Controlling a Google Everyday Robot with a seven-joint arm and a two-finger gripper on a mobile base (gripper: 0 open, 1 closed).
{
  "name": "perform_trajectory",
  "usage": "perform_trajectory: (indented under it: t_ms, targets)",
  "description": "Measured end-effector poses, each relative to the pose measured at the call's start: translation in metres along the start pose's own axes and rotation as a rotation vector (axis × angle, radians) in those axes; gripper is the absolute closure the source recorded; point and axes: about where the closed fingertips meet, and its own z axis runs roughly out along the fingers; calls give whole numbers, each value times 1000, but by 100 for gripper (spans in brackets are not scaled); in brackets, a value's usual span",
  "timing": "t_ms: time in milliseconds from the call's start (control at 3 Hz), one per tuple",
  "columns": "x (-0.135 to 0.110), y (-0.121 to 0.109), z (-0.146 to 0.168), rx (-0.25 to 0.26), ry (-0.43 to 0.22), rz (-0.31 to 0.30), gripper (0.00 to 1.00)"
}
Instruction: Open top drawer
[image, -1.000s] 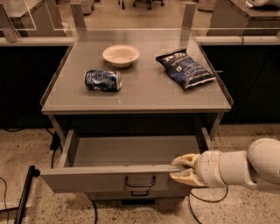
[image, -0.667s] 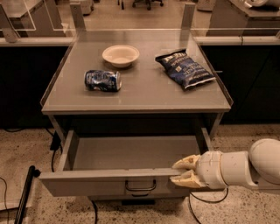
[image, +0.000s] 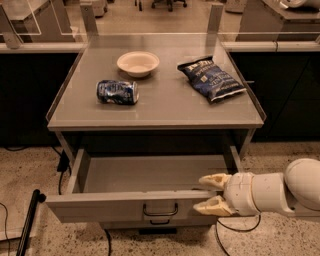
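Claw (image: 212, 193) at top drawer (image: 115, 206) front; can (image: 117, 92), bowl (image: 138, 63), chip bag (image: 211, 78) above.

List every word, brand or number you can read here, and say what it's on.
Chip bag: white print, too blurred to read.
Can: markings too blurred to read.
Bowl, drawer, and gripper open at the drawer front's right end: no text visible.

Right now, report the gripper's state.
Gripper: jaws open at the front edge of the open top drawer, right of its handle.
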Motion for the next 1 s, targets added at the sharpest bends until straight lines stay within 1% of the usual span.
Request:
perform_trajectory:
  t_ms: [333,667,1000]
  targets:
    - [1,1,-1,-1,1,1,25]
    - [4,5,-3,-4,4,3,48]
    - [15,17,-16,3,0,22,72]
